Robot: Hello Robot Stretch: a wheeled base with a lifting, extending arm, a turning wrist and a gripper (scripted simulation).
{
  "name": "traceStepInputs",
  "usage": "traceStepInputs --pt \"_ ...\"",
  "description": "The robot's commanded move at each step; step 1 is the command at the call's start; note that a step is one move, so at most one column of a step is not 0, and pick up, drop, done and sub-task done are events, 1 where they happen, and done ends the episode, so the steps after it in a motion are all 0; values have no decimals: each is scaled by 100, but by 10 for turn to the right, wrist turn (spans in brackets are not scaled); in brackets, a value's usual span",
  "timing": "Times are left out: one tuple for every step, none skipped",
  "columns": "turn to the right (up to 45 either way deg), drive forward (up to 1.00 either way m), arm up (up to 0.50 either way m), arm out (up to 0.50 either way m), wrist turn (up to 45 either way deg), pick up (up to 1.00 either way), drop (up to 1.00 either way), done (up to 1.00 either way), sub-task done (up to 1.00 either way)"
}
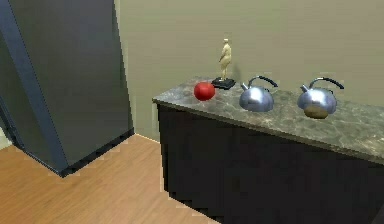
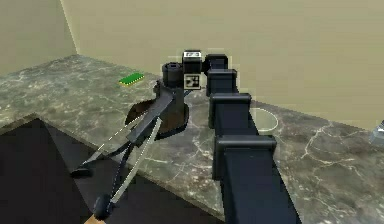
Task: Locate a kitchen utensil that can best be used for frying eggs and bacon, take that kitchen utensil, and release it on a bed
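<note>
In the arm side view my arm (image 2: 240, 140) reaches out over a mottled stone counter (image 2: 60, 95). The gripper (image 2: 92, 190) points toward the view's lower left, and its thin fingers (image 2: 125, 150) pass over the counter's front edge. A dark round thing (image 2: 178, 112), possibly a pan, lies on the counter at the gripper's body. I cannot tell whether the gripper holds anything.
A small green thing (image 2: 130, 80) and a pale ring (image 2: 265, 118) lie on this counter. In the forward view a dark cabinet's stone top (image 1: 350, 125) carries a red ball-shaped thing (image 1: 204, 91), a pale statuette (image 1: 225, 62) and two metal kettles (image 1: 257, 96) (image 1: 318, 99). A tall dark unit (image 1: 60, 80) stands left over wooden floor (image 1: 110, 185).
</note>
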Motion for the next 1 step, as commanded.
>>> traceStepInputs --pt "0 0 0 0 450 0 0 0 0"
